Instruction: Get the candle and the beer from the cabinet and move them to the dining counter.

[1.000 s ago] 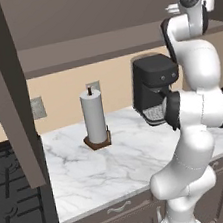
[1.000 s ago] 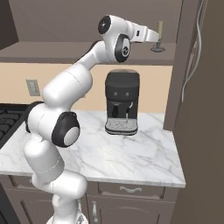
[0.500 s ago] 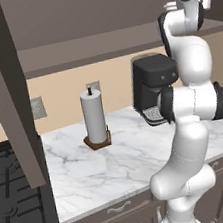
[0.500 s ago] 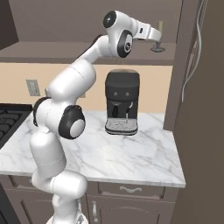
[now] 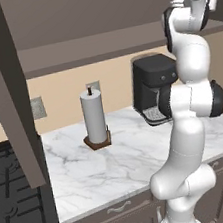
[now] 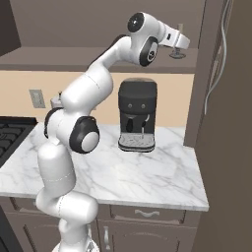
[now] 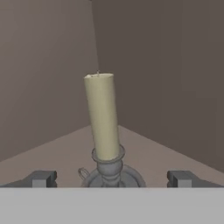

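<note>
The candle is a pale olive stick standing upright in a small round dark grey holder on the cabinet shelf. It stands between my two spread fingertips, close in front of the hand, and neither tip touches it. My gripper is open. From the right base the gripper is raised to the shelf's right end, at the candle. An open grey-brown cabinet door hangs at the left. The beer and the dining counter are out of view.
A black coffee machine stands on the marble worktop below the shelf. A white paper-towel roll on a wooden base stands further left, and a black stove beyond it. A second open door with a silver handle hangs right of the hand.
The arm has straightened upward and the hand has pushed a little further along the shelf to the candle. The jaws have stayed open.
</note>
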Controlling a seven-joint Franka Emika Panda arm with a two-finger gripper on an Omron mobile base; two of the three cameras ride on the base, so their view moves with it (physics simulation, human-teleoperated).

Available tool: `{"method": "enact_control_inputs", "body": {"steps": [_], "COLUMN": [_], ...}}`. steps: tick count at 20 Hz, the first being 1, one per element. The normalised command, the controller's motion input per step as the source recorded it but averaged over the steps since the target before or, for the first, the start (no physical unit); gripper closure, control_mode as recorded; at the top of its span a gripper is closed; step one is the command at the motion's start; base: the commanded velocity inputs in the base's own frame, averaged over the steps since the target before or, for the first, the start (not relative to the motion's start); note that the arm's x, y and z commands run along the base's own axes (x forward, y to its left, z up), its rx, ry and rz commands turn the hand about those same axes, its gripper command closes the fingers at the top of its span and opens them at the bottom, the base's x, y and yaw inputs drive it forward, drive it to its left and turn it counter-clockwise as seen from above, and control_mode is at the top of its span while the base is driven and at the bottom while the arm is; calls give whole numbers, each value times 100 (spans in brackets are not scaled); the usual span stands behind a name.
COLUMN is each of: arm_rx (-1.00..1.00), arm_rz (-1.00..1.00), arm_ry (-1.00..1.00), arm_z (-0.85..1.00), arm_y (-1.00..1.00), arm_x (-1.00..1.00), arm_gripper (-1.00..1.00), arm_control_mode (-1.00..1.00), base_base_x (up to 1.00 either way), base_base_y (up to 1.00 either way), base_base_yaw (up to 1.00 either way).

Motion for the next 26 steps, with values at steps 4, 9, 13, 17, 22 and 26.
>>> {"method": "enact_control_inputs", "body": {"steps": [4,9,13,17,22,26], "arm_rx": [0,0,0,0,0,0], "arm_rz": [0,0,0,0,0,0], "arm_ry": [0,4,9,5,0,0], "arm_z": [0,0,0,0,0,0], "arm_y": [0,0,0,0,-15,-16], "arm_x": [0,11,22,18,6,0], "arm_gripper": [-100,-100,-100,-100,-100,-100], "arm_control_mode": [-100,-100,-100,-100,-100,-100], "base_base_x": [0,0,0,0,0,0], "base_base_y": [0,0,0,0,0,0], "base_base_yaw": [0,0,0,0,0,0]}}
